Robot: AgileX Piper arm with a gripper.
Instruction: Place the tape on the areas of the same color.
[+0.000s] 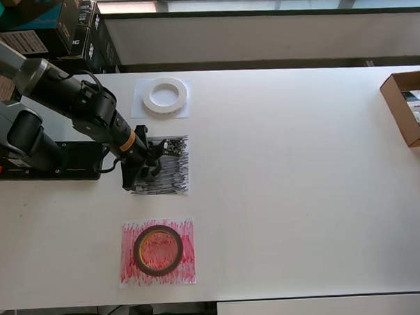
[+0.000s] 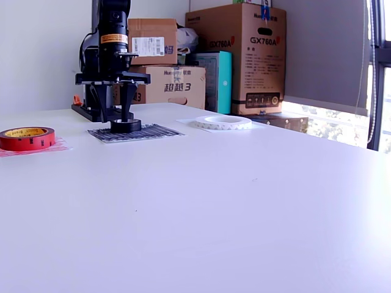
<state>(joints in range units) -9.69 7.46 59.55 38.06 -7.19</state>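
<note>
My gripper (image 2: 116, 118) points straight down over the scribbled black sheet (image 2: 153, 131). Its fingers are spread around the rim on one side of the small black roll (image 2: 126, 126), which rests on that sheet. In the overhead view the gripper (image 1: 153, 160) covers most of the roll on the black sheet (image 1: 172, 169). The wide white ring (image 1: 165, 95) lies on the plain white sheet (image 1: 139, 110) and shows near the table's far edge in the exterior view (image 2: 223, 122). The dark red roll (image 1: 158, 250) with its yellowish core lies on the scribbled red sheet (image 1: 131, 272) and also shows in the exterior view (image 2: 27, 138).
The arm's black base plate (image 1: 50, 164) sits at the overhead view's left table edge. An open cardboard box (image 1: 396, 104) stands at the overhead view's right edge. Stacked cartons (image 2: 238, 55) stand behind the table.
</note>
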